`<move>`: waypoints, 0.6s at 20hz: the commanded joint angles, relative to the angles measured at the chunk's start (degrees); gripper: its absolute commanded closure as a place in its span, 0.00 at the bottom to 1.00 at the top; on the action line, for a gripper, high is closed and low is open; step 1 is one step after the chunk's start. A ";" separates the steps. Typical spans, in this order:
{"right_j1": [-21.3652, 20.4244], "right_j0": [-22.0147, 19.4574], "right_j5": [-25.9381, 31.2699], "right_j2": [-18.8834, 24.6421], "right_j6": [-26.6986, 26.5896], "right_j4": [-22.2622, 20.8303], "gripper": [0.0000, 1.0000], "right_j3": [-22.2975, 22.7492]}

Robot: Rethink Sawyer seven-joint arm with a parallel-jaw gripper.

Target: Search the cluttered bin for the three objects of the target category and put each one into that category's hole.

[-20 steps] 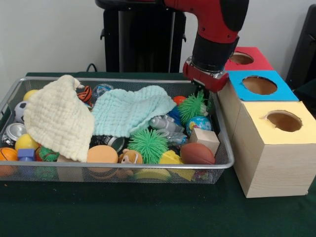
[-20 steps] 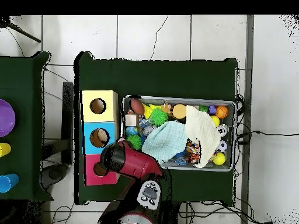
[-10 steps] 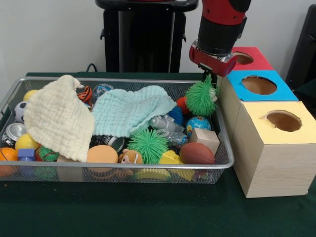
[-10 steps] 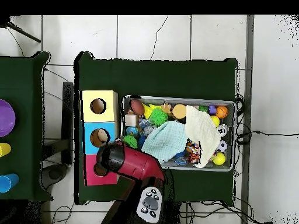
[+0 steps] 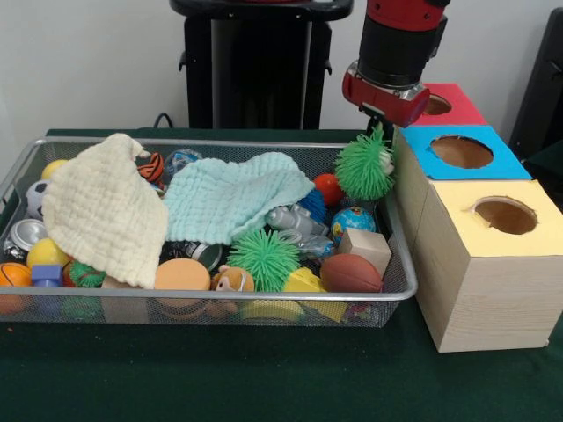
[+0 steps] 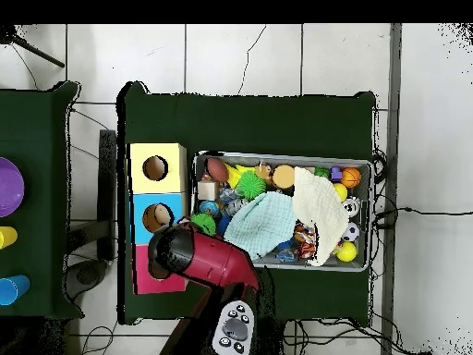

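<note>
Nearest you in the front view, the yellow box (image 5: 488,264) sits right of the bin (image 5: 211,303), and a second spiky ball (image 5: 264,258) lies in the clutter just behind the bin's near wall, beside the toy dog. Farther back, the blue box (image 5: 462,154) and the red box (image 5: 435,105) continue the row. Over the bin's far right corner the pincer (image 5: 380,132) is closed on a green spiky ball (image 5: 363,169), pinching only its top spines while the ball hangs free just beside the blue box's wall.

That thin hold is your risk: the soft spines could slip out, or a sideways swing could knock the ball against the box wall and drop it into the bin or onto the table.

The front view shows the grip and the lift. The overhead view hides both under the arm (image 6: 199,259), showing only a sliver of green, but it shows the three holes in line.
</note>
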 commanded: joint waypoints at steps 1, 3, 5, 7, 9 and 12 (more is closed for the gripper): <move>-1.01 1.91 7.52 -1.54 9.03 -1.95 1.00 -0.65; -1.87 1.50 7.48 -2.26 7.59 -2.86 1.00 -0.05; -3.21 0.55 8.10 -2.29 6.10 -3.30 1.00 0.78; -4.29 0.10 8.89 -2.57 5.23 -3.97 1.00 1.16; -4.98 -0.47 9.03 -2.68 4.71 -4.65 1.00 1.60; -5.45 -2.56 7.83 -2.75 2.65 -6.44 1.00 2.48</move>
